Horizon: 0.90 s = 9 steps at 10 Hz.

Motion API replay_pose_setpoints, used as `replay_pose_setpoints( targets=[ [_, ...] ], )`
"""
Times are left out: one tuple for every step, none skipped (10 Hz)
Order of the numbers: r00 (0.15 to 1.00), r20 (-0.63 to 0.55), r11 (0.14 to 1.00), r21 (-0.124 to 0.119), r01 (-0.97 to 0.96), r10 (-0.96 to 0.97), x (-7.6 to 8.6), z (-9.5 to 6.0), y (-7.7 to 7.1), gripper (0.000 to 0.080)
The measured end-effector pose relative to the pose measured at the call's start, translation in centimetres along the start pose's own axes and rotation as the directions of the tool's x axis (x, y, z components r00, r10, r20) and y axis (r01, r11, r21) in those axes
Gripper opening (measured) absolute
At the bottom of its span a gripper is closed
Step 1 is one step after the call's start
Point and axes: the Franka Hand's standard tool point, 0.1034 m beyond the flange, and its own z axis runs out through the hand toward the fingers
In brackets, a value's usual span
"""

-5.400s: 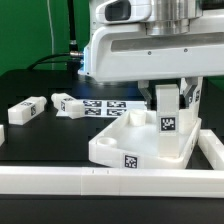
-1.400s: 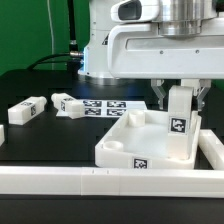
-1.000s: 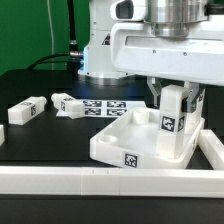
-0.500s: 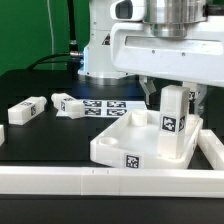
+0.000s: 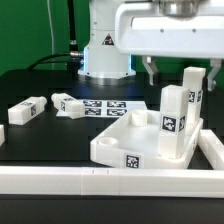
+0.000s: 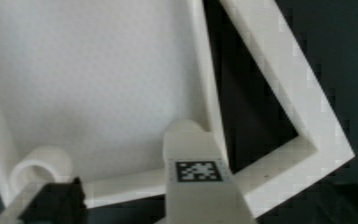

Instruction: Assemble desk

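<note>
The white desk slab [image 5: 120, 140] lies rim-up just behind the front rail. Two legs stand upright on its exterior-view right side: a nearer one [image 5: 171, 118] and a taller-looking one behind it [image 5: 191, 92]. My gripper [image 5: 182, 76] is open, raised above them, with one finger [image 5: 150, 70] on each side and touching neither leg. In the wrist view the gripper [image 6: 202, 206] looks down on a tagged leg top [image 6: 197, 170] inside the slab [image 6: 105, 90], with a dark fingertip [image 6: 51, 198] beside it. Two loose legs [image 5: 25, 110] [image 5: 68, 104] lie at the exterior view's left.
The marker board [image 5: 105, 108] lies flat behind the slab. A long low white rail [image 5: 70, 181] runs along the front and turns up the exterior view's right side [image 5: 212, 150]; it also shows in the wrist view [image 6: 274, 60]. The robot base stands behind.
My gripper was shut on the nearer upright leg; it has opened, let go and risen. The leg stays standing in the slab.
</note>
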Motion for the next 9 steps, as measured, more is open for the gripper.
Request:
replay_pose_setpoints(
  targets=[
    [1.000, 0.000, 1.000, -0.002, 0.003, -0.003, 0.1, 0.0, 0.4, 0.0649],
    [1.000, 0.002, 1.000, -0.003, 0.006, -0.006, 0.0, 0.1, 0.3, 0.0649],
    [1.000, 0.002, 1.000, -0.003, 0.007, -0.007, 0.0, 0.1, 0.3, 0.0649],
    [1.000, 0.002, 1.000, -0.003, 0.006, -0.006, 0.0, 0.1, 0.3, 0.0649],
    [1.000, 0.002, 1.000, -0.004, 0.007, -0.007, 0.0, 0.2, 0.3, 0.0649],
    [1.000, -0.001, 1.000, -0.002, 0.017, -0.017, -0.1, 0.2, 0.4, 0.0649],
    [0.998, -0.023, 0.999, 0.005, 0.054, -0.054, -0.9, 0.5, 1.5, 0.0649],
    [0.996, -0.034, 0.996, -0.002, 0.085, -0.085, -2.4, 1.5, 3.9, 0.0649],
    [0.994, -0.028, 0.994, -0.009, 0.110, -0.110, -2.8, 2.3, 5.3, 0.0649]
  ],
)
